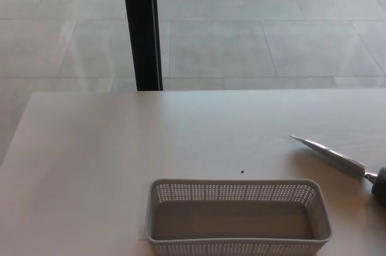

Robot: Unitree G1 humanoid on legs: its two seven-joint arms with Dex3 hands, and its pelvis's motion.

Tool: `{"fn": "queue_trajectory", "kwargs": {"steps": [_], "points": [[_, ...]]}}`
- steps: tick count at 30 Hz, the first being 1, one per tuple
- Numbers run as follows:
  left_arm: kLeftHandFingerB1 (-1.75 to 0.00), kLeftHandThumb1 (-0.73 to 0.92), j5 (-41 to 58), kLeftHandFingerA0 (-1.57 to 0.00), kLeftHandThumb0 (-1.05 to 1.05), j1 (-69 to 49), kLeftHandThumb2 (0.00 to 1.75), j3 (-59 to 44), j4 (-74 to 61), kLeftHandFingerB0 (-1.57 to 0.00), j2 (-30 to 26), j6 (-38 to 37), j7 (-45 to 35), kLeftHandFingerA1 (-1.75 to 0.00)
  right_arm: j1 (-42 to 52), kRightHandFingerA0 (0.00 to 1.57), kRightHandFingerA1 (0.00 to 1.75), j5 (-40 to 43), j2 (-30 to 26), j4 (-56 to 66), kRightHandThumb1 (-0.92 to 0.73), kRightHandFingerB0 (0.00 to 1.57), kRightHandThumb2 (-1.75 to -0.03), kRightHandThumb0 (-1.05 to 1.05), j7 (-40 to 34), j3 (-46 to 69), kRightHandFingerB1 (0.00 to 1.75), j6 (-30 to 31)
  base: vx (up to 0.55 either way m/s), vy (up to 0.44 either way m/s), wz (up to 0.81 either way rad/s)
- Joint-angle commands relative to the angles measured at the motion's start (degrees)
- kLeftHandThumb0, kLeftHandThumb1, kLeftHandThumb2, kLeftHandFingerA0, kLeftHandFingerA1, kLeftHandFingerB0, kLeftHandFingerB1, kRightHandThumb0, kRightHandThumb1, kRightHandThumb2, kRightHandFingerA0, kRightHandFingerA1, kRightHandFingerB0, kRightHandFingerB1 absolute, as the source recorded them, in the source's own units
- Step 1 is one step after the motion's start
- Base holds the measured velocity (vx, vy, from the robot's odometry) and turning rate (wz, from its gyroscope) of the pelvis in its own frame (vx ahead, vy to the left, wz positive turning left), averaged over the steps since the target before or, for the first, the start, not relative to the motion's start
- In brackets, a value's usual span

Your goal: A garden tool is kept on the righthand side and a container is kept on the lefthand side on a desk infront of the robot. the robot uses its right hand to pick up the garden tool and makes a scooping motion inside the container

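Here the garden tool (pixel 330 156) points its shiny blade left at the frame's right edge, beside the basket (pixel 238 215) at bottom middle, with no hand seen.

One head view looks steeply down, close over the desk (pixel 90 147).

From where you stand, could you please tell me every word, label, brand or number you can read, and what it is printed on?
None: no readable text appears anywhere in the head view.
The perforated container carries no label or brand on its visible walls.
The garden tool shows a bare metal blade with no marking.
The desk has only a tiny dark speck, not a character.
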State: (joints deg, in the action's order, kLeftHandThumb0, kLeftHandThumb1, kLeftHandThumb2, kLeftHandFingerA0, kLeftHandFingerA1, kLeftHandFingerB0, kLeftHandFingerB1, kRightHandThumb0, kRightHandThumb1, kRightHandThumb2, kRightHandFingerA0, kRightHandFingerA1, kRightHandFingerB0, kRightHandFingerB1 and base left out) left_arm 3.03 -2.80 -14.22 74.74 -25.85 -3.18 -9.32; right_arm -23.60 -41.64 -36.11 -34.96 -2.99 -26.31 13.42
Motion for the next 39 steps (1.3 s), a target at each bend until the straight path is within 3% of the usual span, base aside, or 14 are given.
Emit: {"fn": "queue_trajectory", "kwargs": {"steps": [1,3,5,10,14,15,19,20,29,31,32,33,34,39], "points": [[-0.49,0.65,0.3,-0.55,-0.51,-0.5,0.60,-0.4,-0.6,-0.53,-1.6,-0.2,-2.1,-0.65,6.5,0.78,1.61,0.9,-0.9,-5.5,-0.83,0.76,-0.71,-0.33,-12.5,2.1,1.03,-9.9,0.00,0.000,0.00],[-0.50,0.66,0.0,-0.57,-0.50,-0.5,0.60,-0.1,-0.5,-0.54,-1.7,-0.2,-1.6,-0.65,7.3,0.83,1.64,2.8,-1.0,-5.5,-0.77,0.82,-0.68,-0.29,-16.5,5.1,0.73,-13.1,0.00,0.000,0.00],[-0.50,0.66,0.0,-0.57,-0.50,-0.5,0.60,-0.1,-0.4,-0.54,-1.7,-0.2,-1.7,-0.65,7.1,0.83,1.64,3.1,-0.8,-5.7,-0.77,0.82,-0.68,-0.29,-16.6,5.9,0.73,-13.9,0.00,0.000,0.00],[-0.51,0.66,0.0,-0.54,-0.51,-0.8,0.60,0.0,-1.2,-0.54,-1.9,-0.5,-2.3,-0.67,7.3,0.78,1.75,6.2,-2.4,-3.0,-0.70,0.59,-0.70,-0.21,-21.6,12.3,1.55,-21.6,0.00,0.000,0.00],[-0.50,0.65,0.1,-0.55,-0.50,-0.8,0.60,-0.1,-1.1,-0.54,-1.9,0.0,-1.9,-0.66,5.6,0.78,1.75,9.5,-2.7,-3.1,-0.67,0.65,-0.67,-0.12,-23.8,17.6,1.43,-27.4,0.00,0.000,0.00],[-0.51,0.64,0.2,-0.55,-0.51,-0.8,0.59,-0.2,-1.2,-0.56,-1.9,-0.1,-1.8,-0.67,5.2,1.14,1.35,10.3,-3.0,-3.3,-0.52,0.83,-0.91,-0.17,-23.4,18.7,1.13,-28.8,0.00,0.000,0.00],[-0.51,0.65,0.0,-0.55,-0.50,-1.2,0.59,0.0,-1.3,-0.55,-2.3,-0.4,-2.1,-0.66,4.4,1.16,1.36,12.4,-4.3,-4.2,-0.53,0.83,-1.02,-0.19,-24.7,22.2,1.13,-37.0,0.00,0.000,0.00],[-0.50,0.66,-0.2,-0.60,-0.50,-1.0,0.60,0.0,-1.1,-0.55,-2.3,-0.4,-1.8,-0.66,4.3,0.84,1.75,11.9,-4.9,-3.5,-0.61,0.70,-0.94,-0.15,-25.5,22.6,1.44,-38.1,0.00,0.000,0.00],[-0.53,0.66,0.1,-0.57,-0.49,-0.5,0.60,-0.2,-1.4,-0.52,-2.9,-0.3,-2.4,-0.69,3.5,1.05,1.72,7.3,-10.3,1.8,-0.55,0.70,-1.03,-0.14,-26.6,23.1,1.44,-47.1,0.00,0.000,0.00],[-0.54,0.66,0.9,-0.54,-0.49,-0.5,0.59,-0.8,-1.7,-0.51,-2.9,-0.1,-3.2,-0.72,4.0,0.90,1.75,6.5,-11.6,2.6,-0.52,0.67,-1.03,-0.17,-26.0,22.7,1.51,-48.2,0.00,0.000,0.00],[-0.50,0.67,0.6,-0.53,-0.50,-0.6,0.60,-0.6,-1.6,-0.52,-2.9,-0.3,-3.0,-0.64,3.9,1.22,1.40,4.8,-12.7,2.4,-0.46,0.86,-1.07,-0.22,-27.4,21.9,1.20,-49.7,0.00,0.000,0.00],[-0.50,0.67,0.3,-0.53,-0.50,-0.6,0.60,-0.4,-1.3,-0.52,-2.9,-0.4,-3.0,-0.64,3.7,1.22,1.40,3.2,-13.8,2.0,-0.46,0.86,-1.07,-0.22,-28.8,21.0,1.20,-51.3,0.00,0.000,0.00],[-0.51,0.67,0.3,-0.54,-0.49,-0.5,0.60,-0.4,-1.2,-0.52,-2.9,-0.4,-2.9,-0.66,3.7,0.88,1.75,2.1,-14.6,2.4,-0.48,0.61,-0.98,-0.12,-28.8,20.4,1.55,-51.6,0.00,0.000,0.00],[-0.50,0.67,-0.1,-0.56,-0.49,-0.6,0.60,-0.1,-0.9,-0.52,-3.0,-0.3,-2.0,-0.64,4.7,0.87,1.75,-1.8,-17.8,5.1,-0.51,0.55,-0.90,-0.17,-29.2,18.6,1.66,-51.6,0.00,0.000,0.00]]}}
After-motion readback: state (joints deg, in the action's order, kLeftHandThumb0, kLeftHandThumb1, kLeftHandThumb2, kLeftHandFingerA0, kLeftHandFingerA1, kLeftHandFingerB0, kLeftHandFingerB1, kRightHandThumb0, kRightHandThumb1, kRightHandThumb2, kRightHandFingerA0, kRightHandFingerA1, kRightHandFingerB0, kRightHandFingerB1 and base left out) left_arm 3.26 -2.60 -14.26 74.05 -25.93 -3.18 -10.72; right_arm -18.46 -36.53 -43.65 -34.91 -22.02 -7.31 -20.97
